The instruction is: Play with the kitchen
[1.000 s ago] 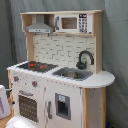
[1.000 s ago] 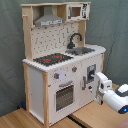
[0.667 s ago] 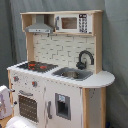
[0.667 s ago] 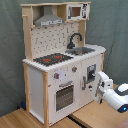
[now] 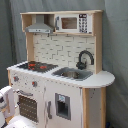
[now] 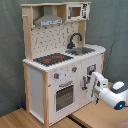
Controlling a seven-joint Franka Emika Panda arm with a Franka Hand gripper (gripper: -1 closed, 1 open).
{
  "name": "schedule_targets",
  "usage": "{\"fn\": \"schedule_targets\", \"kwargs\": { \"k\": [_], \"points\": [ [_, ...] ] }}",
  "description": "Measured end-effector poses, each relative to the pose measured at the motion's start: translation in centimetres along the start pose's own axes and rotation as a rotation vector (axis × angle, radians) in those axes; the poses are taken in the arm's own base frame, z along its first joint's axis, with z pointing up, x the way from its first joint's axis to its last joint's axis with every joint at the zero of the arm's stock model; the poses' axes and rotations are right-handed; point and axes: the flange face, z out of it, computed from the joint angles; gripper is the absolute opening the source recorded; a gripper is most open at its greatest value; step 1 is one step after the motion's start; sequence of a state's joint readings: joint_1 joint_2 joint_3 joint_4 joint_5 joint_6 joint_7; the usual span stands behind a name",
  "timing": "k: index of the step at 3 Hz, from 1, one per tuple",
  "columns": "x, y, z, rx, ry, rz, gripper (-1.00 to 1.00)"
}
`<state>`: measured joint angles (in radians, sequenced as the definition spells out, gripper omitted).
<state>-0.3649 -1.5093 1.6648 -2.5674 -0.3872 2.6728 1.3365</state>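
Observation:
The kitchen (image 5: 60, 75) is a white and light-wood toy unit with a black-red hob (image 5: 35, 65), a sink (image 5: 72, 73), a black faucet (image 5: 85, 59), a grey hood (image 5: 40, 27) and a small microwave (image 5: 70, 22). Its windowed oven door (image 6: 64, 95) is closed in both exterior views. In the second exterior view my gripper (image 6: 91, 80) hangs in front of the kitchen (image 6: 60, 65), close to the cupboard door (image 6: 89, 75) under the sink (image 6: 82, 50). Contact with the door cannot be made out. A white part of my arm (image 5: 5, 102) shows at the first exterior view's lower left.
A grey curtain (image 6: 112, 25) hangs behind the kitchen. The unit stands on a wooden floor (image 6: 95, 117). My white arm (image 6: 115, 94) reaches in from the second exterior view's right edge.
The white arm has moved slightly at the first exterior view's lower left. In the second exterior view the gripper has edged slightly closer to the cupboard door.

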Motion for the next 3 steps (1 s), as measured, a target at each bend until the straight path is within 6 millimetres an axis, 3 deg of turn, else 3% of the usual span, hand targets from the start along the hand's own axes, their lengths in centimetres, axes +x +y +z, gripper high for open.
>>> {"fn": "schedule_targets", "kwargs": {
  "k": [3],
  "points": [
    [-1.0, -0.9, 5.0, 0.123, -0.025, -0.042, 1.0]
  ]
}}
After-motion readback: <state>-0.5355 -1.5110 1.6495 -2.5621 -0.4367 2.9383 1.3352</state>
